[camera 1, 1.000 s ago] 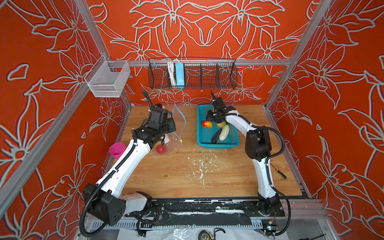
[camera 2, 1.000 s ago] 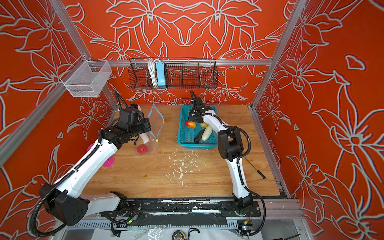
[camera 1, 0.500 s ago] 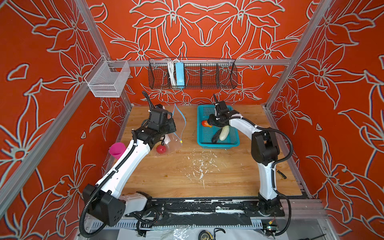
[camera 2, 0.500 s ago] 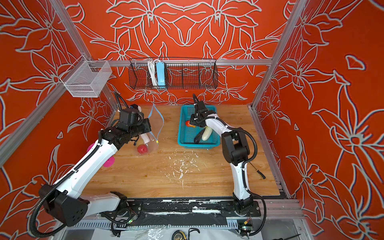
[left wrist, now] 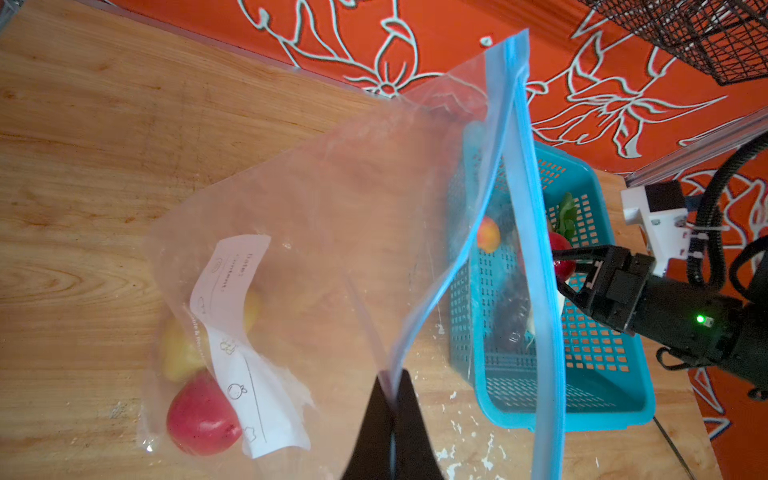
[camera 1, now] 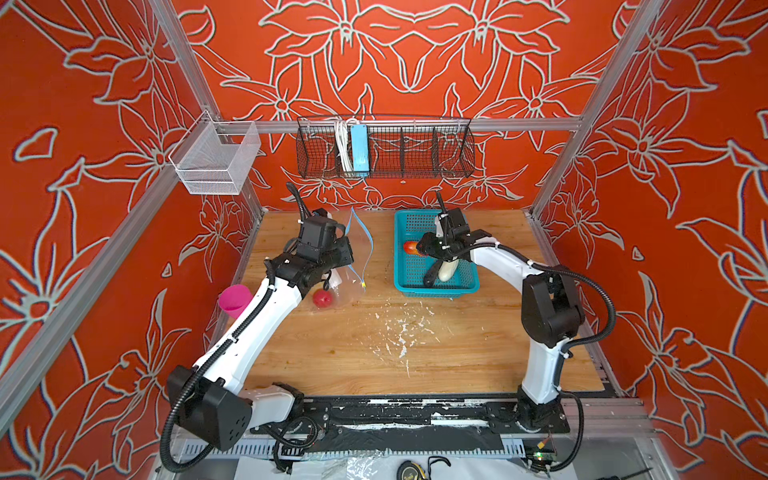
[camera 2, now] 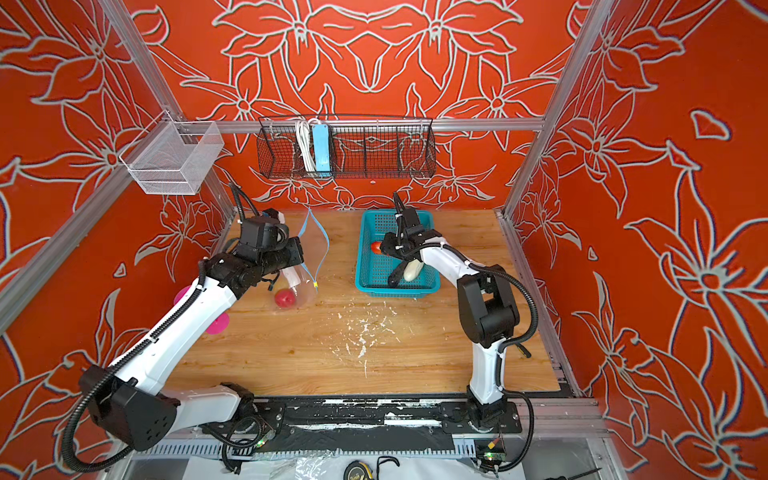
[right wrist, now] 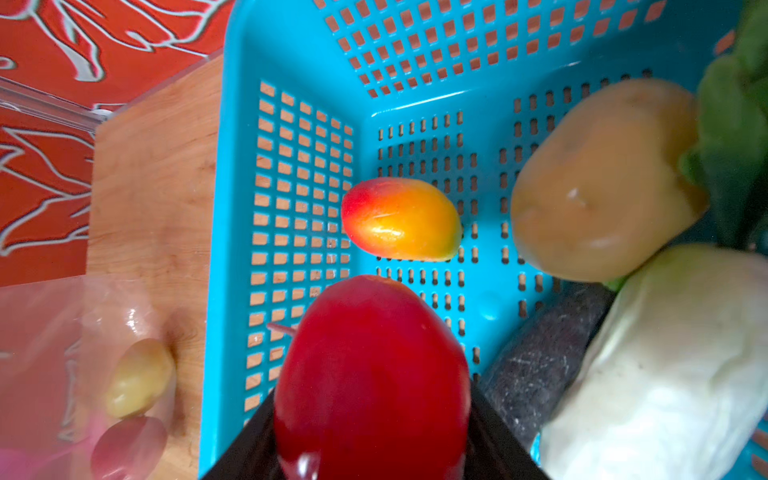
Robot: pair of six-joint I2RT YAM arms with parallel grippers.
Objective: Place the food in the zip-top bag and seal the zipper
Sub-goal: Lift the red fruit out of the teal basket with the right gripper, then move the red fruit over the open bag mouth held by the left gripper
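Nearest me, left of the basket (camera 1: 437, 289), the bag (left wrist: 332, 199) slumps on the tabletop (camera 1: 374, 353) with the bagged apple (left wrist: 203, 415) and bagged potato (left wrist: 180, 353) at its bottom. Above them the left tool (left wrist: 392, 386) is pinched tight on one lip of the bag, lifting it so the mouth gapes toward the basket. The zipper (left wrist: 537, 257) runs front to back, roughly along the basket's left wall, with its slider (camera 1: 363, 284) at the near end.

Over the basket's left half, the right tool (left wrist: 570, 272) stands part-way open, clamped on the held apple (right wrist: 370, 374), which looks raised off the basket floor. So the mouth lies straight left of that apple, and the right arm is the one placed to carry it over. I'd guess it must cross the zipper's line between the two lips.

Waiting in the basket are the eggplant (right wrist: 536, 365), radish (right wrist: 665, 365), fruit (right wrist: 401, 220) and potato (right wrist: 602, 178).
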